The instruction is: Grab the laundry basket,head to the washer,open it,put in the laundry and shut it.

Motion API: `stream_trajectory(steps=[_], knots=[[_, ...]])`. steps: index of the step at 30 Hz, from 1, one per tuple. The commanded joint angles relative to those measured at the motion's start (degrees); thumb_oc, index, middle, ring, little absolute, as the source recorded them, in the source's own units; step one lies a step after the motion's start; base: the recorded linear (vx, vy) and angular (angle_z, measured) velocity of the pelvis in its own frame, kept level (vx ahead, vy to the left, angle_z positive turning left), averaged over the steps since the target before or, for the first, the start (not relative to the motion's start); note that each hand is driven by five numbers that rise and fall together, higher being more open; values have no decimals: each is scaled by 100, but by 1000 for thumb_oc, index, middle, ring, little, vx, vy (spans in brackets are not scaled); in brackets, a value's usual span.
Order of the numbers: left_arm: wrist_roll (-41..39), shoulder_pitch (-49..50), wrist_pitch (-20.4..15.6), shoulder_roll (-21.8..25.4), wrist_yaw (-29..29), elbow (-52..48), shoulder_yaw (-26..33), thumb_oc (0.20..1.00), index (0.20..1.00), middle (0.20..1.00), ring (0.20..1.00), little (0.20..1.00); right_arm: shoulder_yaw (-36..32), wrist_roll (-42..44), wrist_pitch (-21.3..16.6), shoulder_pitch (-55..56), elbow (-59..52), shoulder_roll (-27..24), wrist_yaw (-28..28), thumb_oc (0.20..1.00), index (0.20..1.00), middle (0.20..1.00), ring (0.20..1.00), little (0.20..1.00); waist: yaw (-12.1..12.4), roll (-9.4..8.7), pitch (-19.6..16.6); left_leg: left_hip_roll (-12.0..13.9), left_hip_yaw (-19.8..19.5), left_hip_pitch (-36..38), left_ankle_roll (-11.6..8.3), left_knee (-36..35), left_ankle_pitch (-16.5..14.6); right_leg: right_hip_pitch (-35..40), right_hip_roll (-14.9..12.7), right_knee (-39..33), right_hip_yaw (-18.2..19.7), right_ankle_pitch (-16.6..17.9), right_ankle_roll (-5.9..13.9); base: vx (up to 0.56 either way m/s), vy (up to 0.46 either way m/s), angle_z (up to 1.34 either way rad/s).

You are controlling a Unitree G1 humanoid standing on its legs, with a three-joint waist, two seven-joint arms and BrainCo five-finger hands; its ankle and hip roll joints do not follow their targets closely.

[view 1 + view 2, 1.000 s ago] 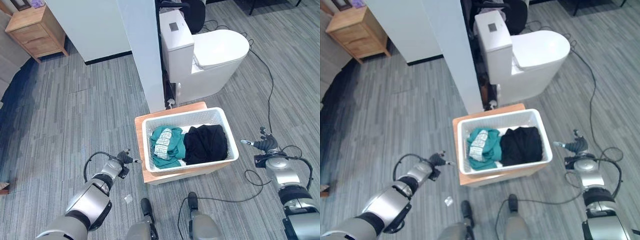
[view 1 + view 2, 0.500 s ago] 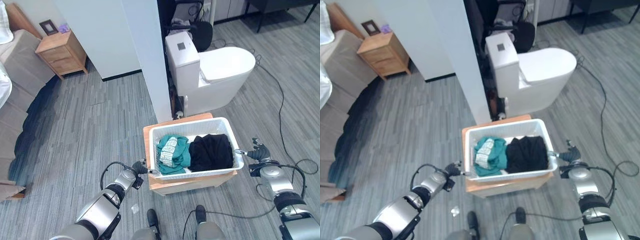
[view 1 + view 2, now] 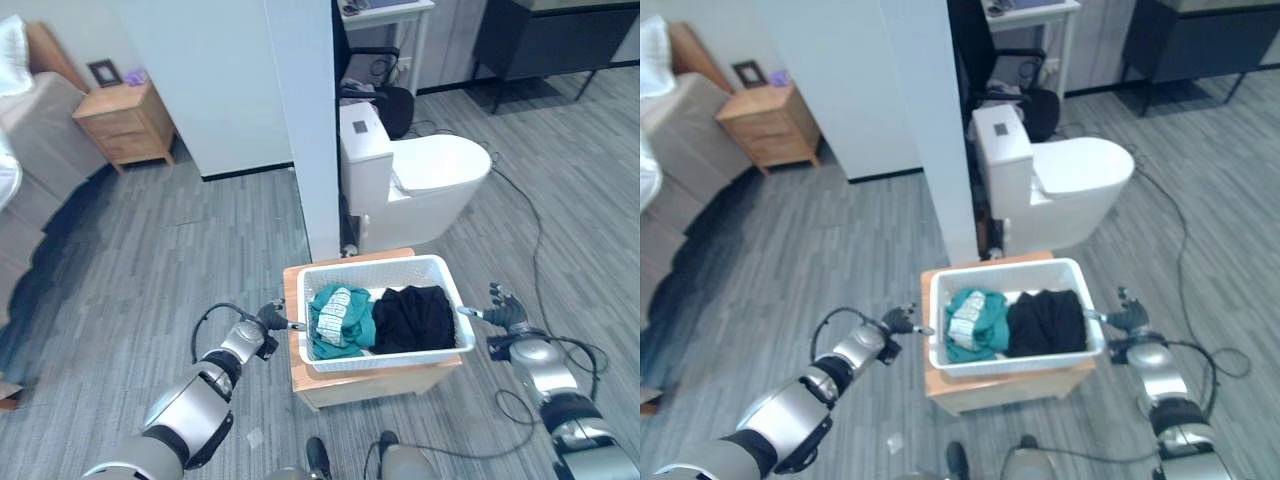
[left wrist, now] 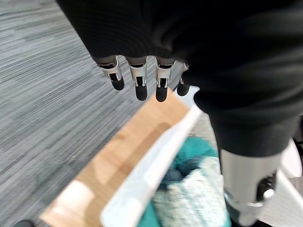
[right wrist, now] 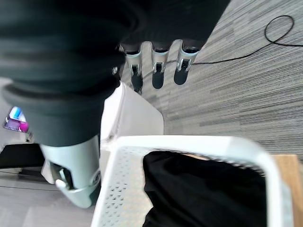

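A white laundry basket (image 3: 390,358) stands on a low wooden stand (image 3: 370,385), with teal clothes (image 3: 342,318) in its left half and black clothes (image 3: 412,318) in its right half. My left hand (image 3: 262,328) is at the basket's left end, open. In the left wrist view its straight fingers (image 4: 137,80) hang outside the rim (image 4: 147,172) while the thumb (image 4: 246,184) reaches over the teal clothes. My right hand (image 3: 505,318) is at the right end, open too, with fingers (image 5: 154,71) outside the rim (image 5: 189,142) and the thumb (image 5: 75,170) over it.
A white toilet (image 3: 410,180) stands just behind the basket, beside a white partition wall (image 3: 300,120). A wooden nightstand (image 3: 125,120) and a bed edge (image 3: 20,150) are at the far left. A dark cabinet (image 3: 560,40) stands at the back right. Grey floor lies open to the left.
The camera has lifted, showing more of the room. Both hands have closed in on the basket's ends; the right hand, just beside the rim before, now reaches it.
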Motion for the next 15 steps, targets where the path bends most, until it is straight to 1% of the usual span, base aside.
stream_trajectory(steps=[1, 3, 4, 5, 6, 8, 9, 10, 11, 13, 15], knots=[[-105, -104, -150, 46, 32, 176, 308, 1000, 1000, 1000, 1000, 1000, 72, -11, -176, -560, 99, -124, 33, 1000, 1000, 1000, 1000, 1000, 151, 116, -40, 395, -46, -110, -515, 324, -574, 225, -312, -748, -57, 314, 75, 63, -184, -16], [-121, -21, -131, 158, 8, 211, 435, 1000, 1000, 1000, 1000, 1000, 156, -43, -178, -542, 52, 40, 72, 1000, 1000, 1000, 1000, 1000, 221, -22, -78, 435, 54, -48, -565, 280, -536, 412, -367, -1105, -215, 483, 194, 68, -214, 0], [-100, -15, -124, 211, 9, 237, 485, 1000, 1000, 1000, 1000, 1000, 157, -27, -174, -501, 30, 73, 89, 1000, 1000, 1000, 1000, 1000, 260, -105, -138, 479, 108, -60, -604, 261, -492, 468, -330, -1268, -245, 549, 219, 60, -333, -4], [-48, 24, -108, 254, 2, 319, 550, 1000, 1000, 1000, 1000, 1000, 156, 4, -162, -394, -151, 81, 143, 1000, 1000, 1000, 1000, 1000, 286, -206, -202, 604, 107, -54, -715, 193, -377, 534, -204, -1463, -279, 575, 197, 52, -347, -23], [-10, 67, -119, 266, 35, 358, 597, 1000, 1000, 1000, 1000, 1000, 123, 40, -191, -340, -280, 66, 144, 1000, 1000, 1000, 1000, 1000, 299, -236, -231, 680, 97, -53, -769, 117, -315, 589, -129, -1598, -330, 562, 188, 12, -354, -16], [-9, 69, -133, 260, 85, 327, 642, 1000, 1000, 1000, 1000, 1000, 2, 112, -252, -155, -594, -9, 106, 1000, 1000, 1000, 1000, 1000, 293, -270, -181, 807, -6, -123, -868, 41, -191, 627, 12, -1718, -364, 541, 125, -38, -213, 11], [-9, 70, -133, 257, 86, 326, 639, 1000, 1000, 1000, 1000, 1000, -4, 110, -248, -146, -603, -11, 106, 1000, 1000, 1000, 1000, 1000, 290, -267, -183, 811, -14, -123, -871, 38, -188, 633, 17, -1727, -372, 545, 122, -40, -201, 14], [-11, 27, -140, 278, 197, 255, 697, 1000, 1000, 1000, 1000, 1000, -144, 107, -301, 107, -854, -82, 71, 1000, 1000, 1000, 1000, 1000, 308, -264, -173, 895, -75, -135, -927, -53, -102, 718, 137, -1872, -462, 510, 78, -17, -127, 5], [-11, 29, -139, 275, 198, 253, 692, 1000, 1000, 1000, 1000, 1000, -152, 105, -298, 117, -862, -82, 72, 1000, 1000, 1000, 1000, 1000, 305, -261, -172, 897, -84, -130, -930, -60, -97, 729, 142, -1880, -472, 512, 75, -19, -172, 4], [-61, -80, -152, 310, 253, 215, 724, 1000, 1000, 1000, 1000, 1000, -228, 108, -332, 312, -994, -139, 43, 1000, 1000, 1000, 1000, 1000, 315, -253, -164, 960, -149, -128, -982, -114, -35, 808, 237, -1964, -523, 466, 30, 4, -132, 8], [-134, -221, -154, 358, 338, 187, 749, 1000, 1000, 1000, 1000, 1000, -329, 171, -366, 549, -1056, -156, 20, 1000, 1000, 1000, 1000, 1000, 332, -209, -179, 1008, -221, -76, -1019, -181, 17, 902, 325, -1998, -567, 384, -21, 25, -124, 7]])
